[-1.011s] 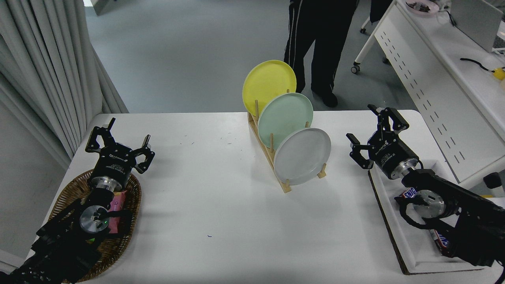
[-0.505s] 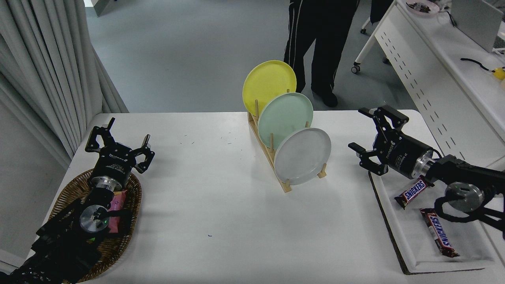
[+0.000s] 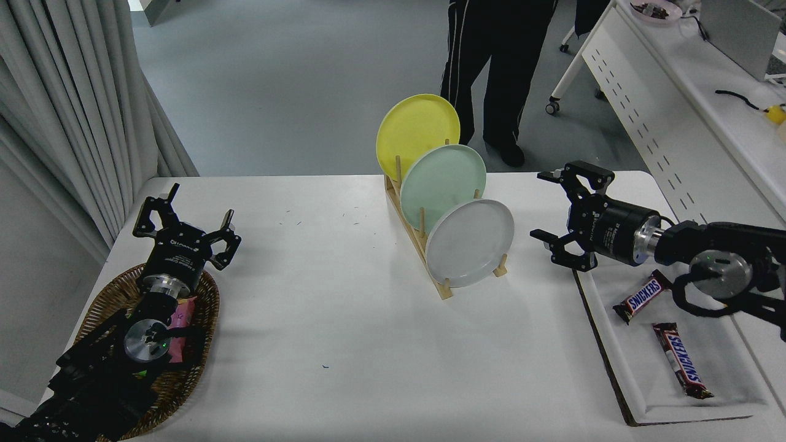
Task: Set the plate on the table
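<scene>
The light grey plate (image 3: pixel 470 242) stands on edge in the front slot of a wooden rack (image 3: pixel 424 245) on the white table (image 3: pixel 344 344). A mint green plate (image 3: pixel 442 184) and a yellow plate (image 3: pixel 417 132) stand behind it in the same rack. My right gripper (image 3: pixel 543 205) is open and empty, turned sideways with its fingers pointing left, a short way to the right of the grey plate and apart from it. My left gripper (image 3: pixel 187 218) is open and parked at the lower left over a wicker basket.
A wicker basket (image 3: pixel 116 294) holding a pink packet sits at the left edge. A white tray (image 3: pixel 614 344) with two chocolate bars (image 3: pixel 681 359) lies at the right. A person's legs (image 3: pixel 491 61) stand beyond the far edge. A white perforated desk (image 3: pixel 663 123) is at the far right.
My right arm has moved a little, turning the gripper further left toward the grey plate, and uncovering the chocolate bars. The plates have not moved.
</scene>
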{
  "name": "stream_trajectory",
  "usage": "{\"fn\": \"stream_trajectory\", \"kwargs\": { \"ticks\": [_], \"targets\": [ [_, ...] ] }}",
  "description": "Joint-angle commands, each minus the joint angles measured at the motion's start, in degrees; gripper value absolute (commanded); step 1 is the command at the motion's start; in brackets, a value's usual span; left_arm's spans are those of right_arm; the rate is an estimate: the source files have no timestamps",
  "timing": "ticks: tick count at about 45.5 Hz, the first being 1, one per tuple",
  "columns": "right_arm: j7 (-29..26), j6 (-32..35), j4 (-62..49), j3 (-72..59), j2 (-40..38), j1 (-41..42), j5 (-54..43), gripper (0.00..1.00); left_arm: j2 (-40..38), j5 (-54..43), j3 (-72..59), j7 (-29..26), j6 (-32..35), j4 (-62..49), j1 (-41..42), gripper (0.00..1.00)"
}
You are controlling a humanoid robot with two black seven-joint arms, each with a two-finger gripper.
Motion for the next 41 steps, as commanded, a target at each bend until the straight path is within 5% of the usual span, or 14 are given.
{"fn": "stream_trajectory", "kwargs": {
  "ticks": [1, 19, 41],
  "targets": [
    [-7.8, -1.5, -2.2, 2.1, 3.3, 2.5, 1.4, 1.0, 0.0, 0.0, 0.0, 0.0, 0.0, 0.0, 0.0, 1.0],
    [-10.2, -8.8, -10.6, -0.5, 12.7, 4.7, -0.9, 1.0, 0.0, 0.0, 0.0, 0.0, 0.0, 0.0, 0.0, 1.0],
    [-10.3, -9.3, -14.9, 0.2, 19.6, 4.0, -7.7, 0.98, 0.0, 0.0, 0.0, 0.0, 0.0, 0.0, 0.0, 1.0]
  ]
}}
